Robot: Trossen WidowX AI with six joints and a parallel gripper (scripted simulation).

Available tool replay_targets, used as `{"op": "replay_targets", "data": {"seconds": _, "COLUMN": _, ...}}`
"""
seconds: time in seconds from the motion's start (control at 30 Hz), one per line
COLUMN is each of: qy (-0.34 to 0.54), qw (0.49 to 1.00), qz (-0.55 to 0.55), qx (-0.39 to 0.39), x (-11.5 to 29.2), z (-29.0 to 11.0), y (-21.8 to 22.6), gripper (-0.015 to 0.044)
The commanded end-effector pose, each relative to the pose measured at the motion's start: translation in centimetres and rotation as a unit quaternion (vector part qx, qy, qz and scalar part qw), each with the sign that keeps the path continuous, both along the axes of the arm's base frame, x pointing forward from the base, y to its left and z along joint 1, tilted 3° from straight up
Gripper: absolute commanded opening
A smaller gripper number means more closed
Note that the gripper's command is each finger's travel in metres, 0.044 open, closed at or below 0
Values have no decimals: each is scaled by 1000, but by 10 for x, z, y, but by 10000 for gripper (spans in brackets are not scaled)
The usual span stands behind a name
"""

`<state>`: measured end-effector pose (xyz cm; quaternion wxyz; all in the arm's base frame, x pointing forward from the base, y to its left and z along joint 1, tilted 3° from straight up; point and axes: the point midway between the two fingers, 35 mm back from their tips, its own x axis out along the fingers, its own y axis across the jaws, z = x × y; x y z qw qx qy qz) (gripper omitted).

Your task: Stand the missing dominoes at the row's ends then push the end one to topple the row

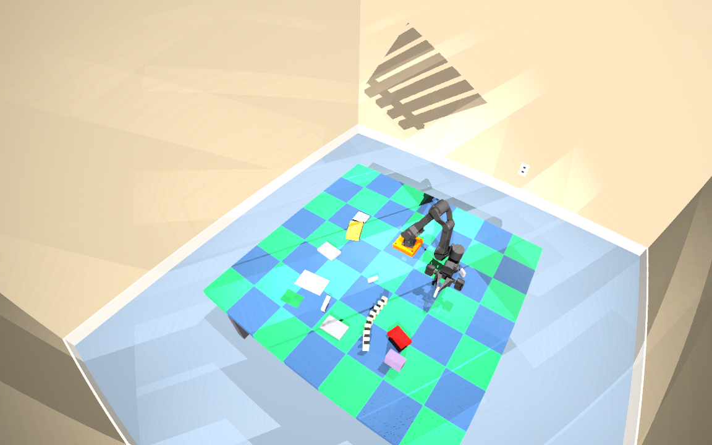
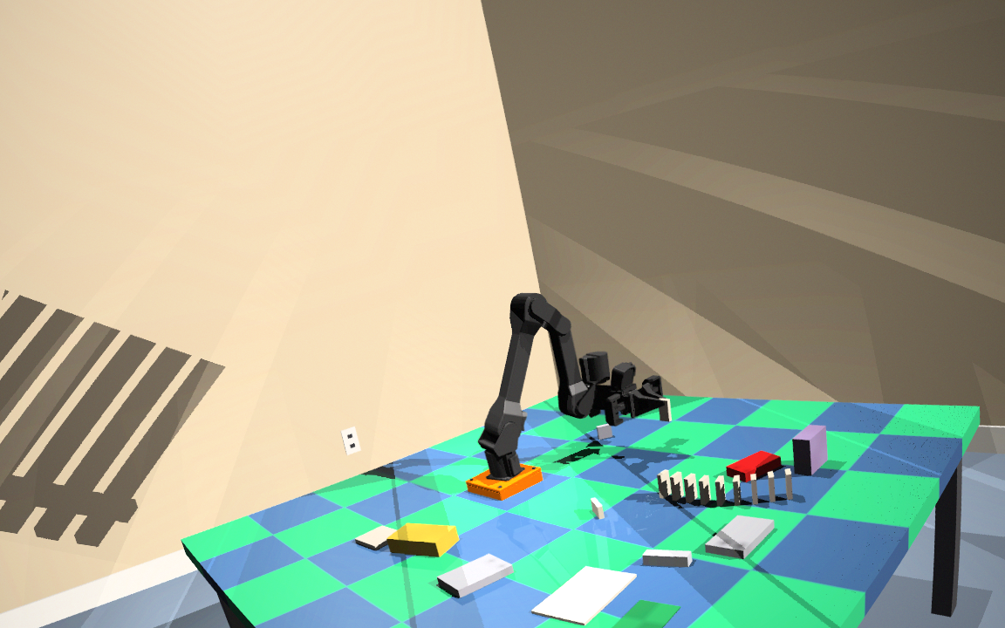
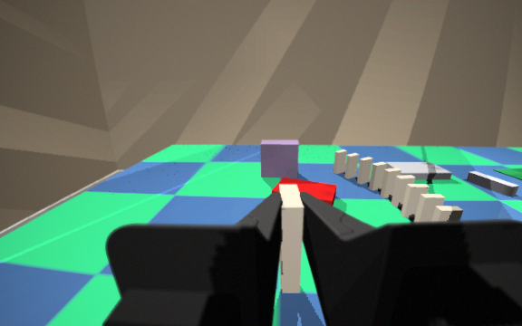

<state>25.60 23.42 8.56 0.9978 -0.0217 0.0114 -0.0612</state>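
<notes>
My gripper [image 1: 437, 285] [image 2: 663, 403] [image 3: 288, 200] is shut on a white domino [image 1: 435, 292] [image 2: 666, 411] [image 3: 291, 254], held upright above the table, to the robot's side of the red block. The curved row of several standing white dominoes [image 1: 366, 347] [image 2: 754, 488] [image 3: 405, 187] is upright, to the right in the wrist view. A loose white domino [image 1: 372, 279] [image 2: 598, 508] is on the table between the row and the robot base; its exact pose is hard to tell. A small pale block [image 1: 462, 272] [image 2: 605, 431] sits beyond the gripper; I cannot tell whether it is a domino.
A red block [image 1: 398, 337] [image 2: 755, 466] [image 3: 311, 187] and a purple block [image 1: 395, 360] [image 2: 815, 448] [image 3: 279, 160] are beside the row. Across it lie a grey slab [image 1: 334, 327] [image 2: 741, 536] and a white bar [image 1: 325, 303] [image 2: 666, 558]. A yellow block [image 1: 354, 230] [image 2: 422, 538] is farther off.
</notes>
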Motion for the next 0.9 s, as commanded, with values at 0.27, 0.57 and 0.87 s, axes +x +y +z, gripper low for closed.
{"op": "replay_targets", "data": {"seconds": 0.27, "qy": -5, "qw": 1000, "qz": -14, "qx": -1, "x": -9, "z": -1, "y": -13, "gripper": 27}}
{"op": "replay_targets", "data": {"seconds": 0.57, "qy": -5, "qw": 1000, "qz": -14, "qx": -1, "x": -9, "z": -1, "y": -13, "gripper": 27}}
{"op": "replay_targets", "data": {"seconds": 0.87, "qy": 5, "qw": 1000, "qz": -16, "qx": 0, "x": -6, "z": -28, "y": -13, "gripper": 27}}
